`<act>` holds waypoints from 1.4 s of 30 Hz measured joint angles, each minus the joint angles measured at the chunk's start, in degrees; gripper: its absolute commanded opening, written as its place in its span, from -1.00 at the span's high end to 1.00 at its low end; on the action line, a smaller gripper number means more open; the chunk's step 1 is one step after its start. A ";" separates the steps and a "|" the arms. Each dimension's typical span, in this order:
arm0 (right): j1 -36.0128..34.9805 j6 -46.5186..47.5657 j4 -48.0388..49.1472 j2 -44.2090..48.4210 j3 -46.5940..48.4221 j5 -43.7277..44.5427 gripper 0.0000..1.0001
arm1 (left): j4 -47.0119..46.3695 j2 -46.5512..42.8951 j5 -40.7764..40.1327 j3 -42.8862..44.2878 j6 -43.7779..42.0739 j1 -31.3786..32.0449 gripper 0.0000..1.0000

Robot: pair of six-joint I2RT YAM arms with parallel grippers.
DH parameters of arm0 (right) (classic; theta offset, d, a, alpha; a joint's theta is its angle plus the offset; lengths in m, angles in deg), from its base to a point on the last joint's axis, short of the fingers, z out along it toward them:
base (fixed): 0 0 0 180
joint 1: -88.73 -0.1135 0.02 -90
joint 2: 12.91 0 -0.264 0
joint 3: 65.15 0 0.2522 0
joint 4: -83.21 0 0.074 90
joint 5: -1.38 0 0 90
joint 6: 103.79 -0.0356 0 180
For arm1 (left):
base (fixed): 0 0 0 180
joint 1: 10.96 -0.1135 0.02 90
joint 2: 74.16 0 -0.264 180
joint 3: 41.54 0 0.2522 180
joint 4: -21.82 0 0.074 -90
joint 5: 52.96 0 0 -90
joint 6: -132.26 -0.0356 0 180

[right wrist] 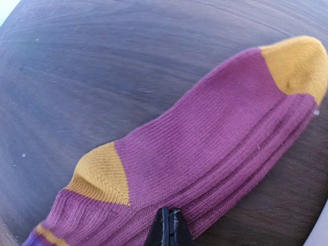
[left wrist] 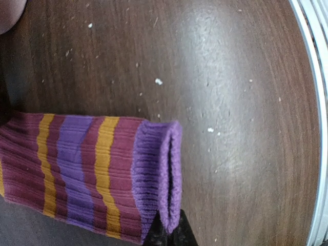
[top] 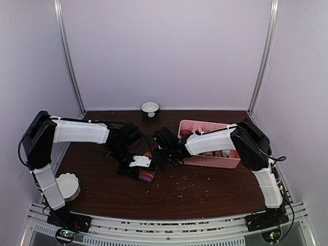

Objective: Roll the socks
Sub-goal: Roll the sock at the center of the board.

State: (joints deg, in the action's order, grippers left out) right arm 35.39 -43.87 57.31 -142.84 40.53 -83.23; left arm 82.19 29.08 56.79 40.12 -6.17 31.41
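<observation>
A dark red sock [top: 147, 175] with purple and orange stripes lies at the middle of the dark wooden table [top: 205, 189]. In the left wrist view its purple ribbed cuff [left wrist: 156, 169] points right, and my left gripper [left wrist: 169, 231] is shut on the cuff's lower corner. The right wrist view shows the sock's foot [right wrist: 205, 148] with an orange heel [right wrist: 100, 174] and an orange toe [right wrist: 294, 64]. My right gripper [right wrist: 169, 228] is shut on the sock's near edge just past the heel. From above, the left gripper [top: 141, 165] and the right gripper [top: 157, 155] meet over the sock.
A pink divided tray [top: 211, 161] stands right of the grippers, under the right arm. A small white bowl [top: 150, 108] sits at the back edge. A white round dish [top: 68, 185] lies near the left arm's base. Crumbs dot the wood. A metal rail [left wrist: 319, 102] borders the table.
</observation>
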 measured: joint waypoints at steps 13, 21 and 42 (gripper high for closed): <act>0.83 1.29 10.69 5.07 -10.58 -4.48 -0.61 | -0.20 4.68 2.16 0.83 5.84 1.20 1.00; -0.61 0.13 17.20 15.82 -24.11 -4.50 -0.99 | 0.31 5.22 3.30 0.79 8.26 1.18 1.00; -15.23 3.93 41.20 33.64 -53.22 3.78 -0.63 | 1.73 8.70 13.33 2.40 14.93 -2.80 0.95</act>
State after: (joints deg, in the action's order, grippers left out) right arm 20.16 -39.94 98.51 -109.20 -12.69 -79.45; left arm 83.91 37.78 70.12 42.53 8.76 28.61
